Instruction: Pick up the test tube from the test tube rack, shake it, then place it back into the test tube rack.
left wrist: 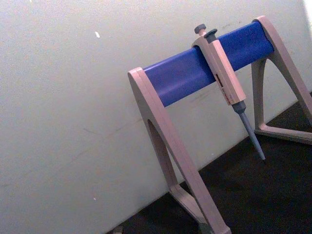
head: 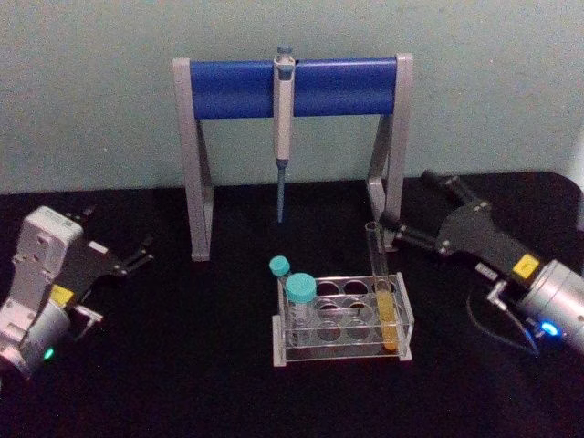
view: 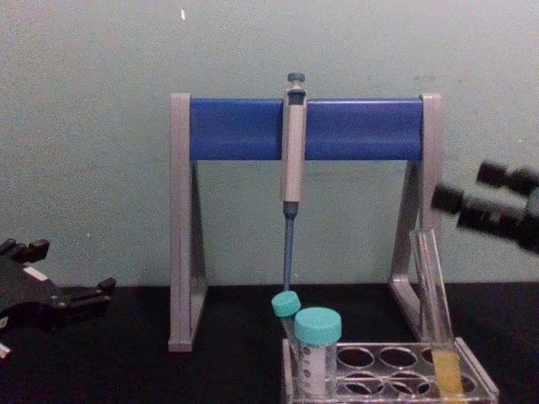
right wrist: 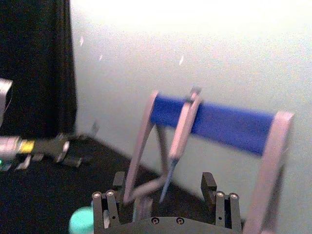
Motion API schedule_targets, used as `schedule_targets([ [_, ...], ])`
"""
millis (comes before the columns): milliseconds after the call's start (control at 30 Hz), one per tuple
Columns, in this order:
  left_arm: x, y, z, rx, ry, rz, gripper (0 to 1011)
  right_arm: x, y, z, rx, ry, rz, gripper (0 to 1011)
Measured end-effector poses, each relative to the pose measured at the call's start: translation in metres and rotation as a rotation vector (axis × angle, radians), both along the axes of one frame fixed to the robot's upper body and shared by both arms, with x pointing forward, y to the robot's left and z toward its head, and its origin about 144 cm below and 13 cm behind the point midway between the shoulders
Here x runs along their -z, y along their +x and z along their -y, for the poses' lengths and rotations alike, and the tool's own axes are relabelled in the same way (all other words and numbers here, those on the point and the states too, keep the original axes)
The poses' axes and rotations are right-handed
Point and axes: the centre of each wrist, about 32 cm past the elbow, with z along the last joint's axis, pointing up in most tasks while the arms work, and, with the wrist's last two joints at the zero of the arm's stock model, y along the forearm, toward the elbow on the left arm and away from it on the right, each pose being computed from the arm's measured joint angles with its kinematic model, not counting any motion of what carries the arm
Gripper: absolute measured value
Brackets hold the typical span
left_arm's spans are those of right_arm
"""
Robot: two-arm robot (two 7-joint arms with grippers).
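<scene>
The test tube (head: 382, 287) stands upright in the right end of the clear test tube rack (head: 328, 352) at the table's middle, yellow-orange liquid in its lower part. My right gripper (head: 412, 203) hovers open just behind and to the right of the tube's top, touching nothing. In the chest view the right gripper (view: 482, 199) sits above and right of the test tube (view: 431, 282) and rack (view: 376, 371). The right wrist view shows its fingers (right wrist: 115, 186) spread wide. My left gripper (head: 117, 239) rests open over the table's left side, far from the rack.
A tall grey-and-blue pipette stand (head: 292, 87) spans the table behind the rack, with a pipette (head: 283, 119) hanging from its bar. Two teal-capped tubes (head: 299, 292) stand in the rack's left end. Black table lies bare in front and to the left.
</scene>
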Motion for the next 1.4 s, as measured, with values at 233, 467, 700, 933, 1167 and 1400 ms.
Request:
schedule_targets([
  [233,0.0,0.0,0.0,0.0,0.0,0.0,1001,0.002,-0.01,0.0,0.169,0.062,0.082,1000],
  [467,0.0,0.0,0.0,0.0,0.0,0.0,1001,0.011,-0.014,-0.006,0.399,0.064,-0.032,1000],
  [700,0.0,0.0,0.0,0.0,0.0,0.0,1001,0.024,-0.01,-0.009,0.503,0.016,-0.197,1000],
  [933,0.0,0.0,0.0,0.0,0.0,0.0,1001,0.034,-0.004,-0.014,0.522,-0.031,-0.327,1000],
  [1167,0.0,0.0,0.0,0.0,0.0,0.0,1001,0.036,-0.002,-0.014,0.513,-0.038,-0.343,1000],
  [1400,0.0,0.0,0.0,0.0,0.0,0.0,1001,0.035,-0.002,-0.014,0.513,-0.038,-0.343,1000],
])
